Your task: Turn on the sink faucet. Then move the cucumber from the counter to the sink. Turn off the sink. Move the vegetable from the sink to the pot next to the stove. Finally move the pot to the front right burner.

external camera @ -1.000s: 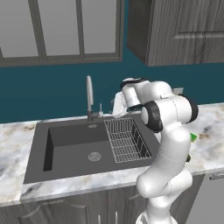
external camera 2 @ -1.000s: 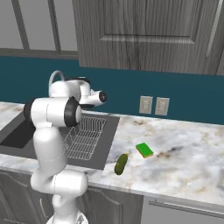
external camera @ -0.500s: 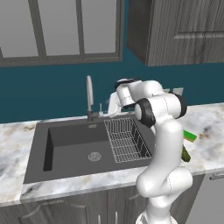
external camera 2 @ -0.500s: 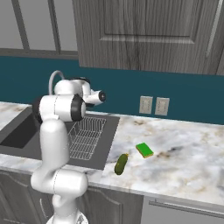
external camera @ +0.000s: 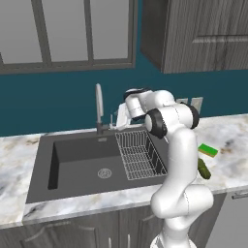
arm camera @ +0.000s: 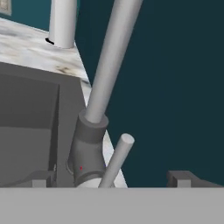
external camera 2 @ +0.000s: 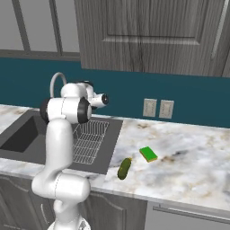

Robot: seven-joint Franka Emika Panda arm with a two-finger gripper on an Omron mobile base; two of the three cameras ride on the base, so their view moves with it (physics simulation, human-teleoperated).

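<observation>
The gripper (arm camera: 113, 177) is hovering at the base of the faucet (external camera: 99, 107), its fingers (arm camera: 183, 178) spread wide on either side of the small lever (arm camera: 116, 160) and gripping nothing. The faucet is standing at the back edge of the sink (external camera: 77, 164), beside the wire rack (external camera: 140, 154). The cucumber (external camera 2: 124, 168) is lying on the counter (external camera 2: 188, 166), right of the sink and near a green sponge (external camera 2: 148, 154).
</observation>
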